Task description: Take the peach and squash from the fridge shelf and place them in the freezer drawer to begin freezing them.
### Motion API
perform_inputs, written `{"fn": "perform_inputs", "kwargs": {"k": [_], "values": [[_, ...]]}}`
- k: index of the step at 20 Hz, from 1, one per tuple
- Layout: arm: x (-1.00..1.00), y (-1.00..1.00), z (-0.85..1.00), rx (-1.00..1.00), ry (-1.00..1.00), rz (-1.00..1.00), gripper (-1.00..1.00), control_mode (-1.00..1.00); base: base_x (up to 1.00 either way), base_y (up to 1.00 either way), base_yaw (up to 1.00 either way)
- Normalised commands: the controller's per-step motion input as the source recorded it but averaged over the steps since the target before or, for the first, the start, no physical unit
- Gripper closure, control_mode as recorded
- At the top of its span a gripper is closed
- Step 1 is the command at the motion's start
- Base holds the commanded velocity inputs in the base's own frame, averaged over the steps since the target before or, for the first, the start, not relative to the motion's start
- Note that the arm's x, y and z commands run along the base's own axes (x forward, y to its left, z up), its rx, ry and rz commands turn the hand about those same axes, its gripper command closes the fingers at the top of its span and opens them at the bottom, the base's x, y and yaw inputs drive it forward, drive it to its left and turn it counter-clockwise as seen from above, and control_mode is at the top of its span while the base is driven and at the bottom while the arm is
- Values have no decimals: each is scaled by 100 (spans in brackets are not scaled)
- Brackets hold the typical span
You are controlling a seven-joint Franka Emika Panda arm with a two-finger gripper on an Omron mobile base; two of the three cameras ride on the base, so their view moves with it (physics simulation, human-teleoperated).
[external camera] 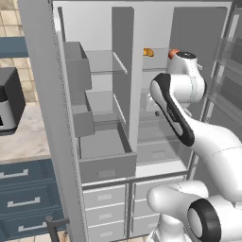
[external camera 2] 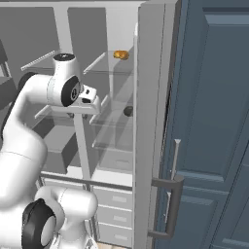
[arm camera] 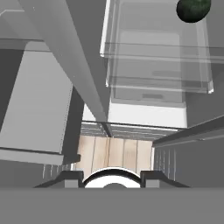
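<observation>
1. While the white arm (external camera: 189,127) rises from the base and reaches into the open fridge, its gripper (arm camera: 112,174) hangs among the shelves with nothing between the tips. Only the very tips (arm camera: 72,176) show at the bottom of the hand view, so I cannot tell whether the fingers are spread or closed.

2. Nearest the robot, the freezer drawer (external camera: 107,163) stands pulled out at the lower left of the fridge. As much of its grey floor as shows looks bare, so I judge neither fruit has gone in yet.

3. Further in, the squash (external camera 2: 128,111) sits on a clear glass shelf (external camera 2: 114,127) in the right compartment, close to that shelf's right edge. From the hand view it shows as a dark green ball (arm camera: 193,8) at the top right, well apart from the fingers.

4. Higher and deeper, the peach (external camera: 173,53) peeks red-orange just beside the arm's wrist on the top shelf, with an orange-yellow lumpy item (external camera: 148,52) near it toward the divider.

5. By my reckoning both pickups and both placings remain to be done.
</observation>
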Motion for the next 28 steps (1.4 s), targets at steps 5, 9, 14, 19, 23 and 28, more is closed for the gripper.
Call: {"fn": "perform_inputs", "kwargs": {"k": [5,9,14,19,23,28], "values": [[-16,-23,-2,0,-6,-1,-100,-100,0,0,0],[-30,-79,0,0,0,-7,-100,-100,0,0,0],[4,-72,4,0,0,-8,-100,-100,0,0,0],[14,-56,2,0,-1,-3,-100,-100,0,0,0],[2,-63,0,0,-5,0,-100,-100,0,0,0],[-1,-42,1,0,-7,0,-100,-100,0,0,0]]}}
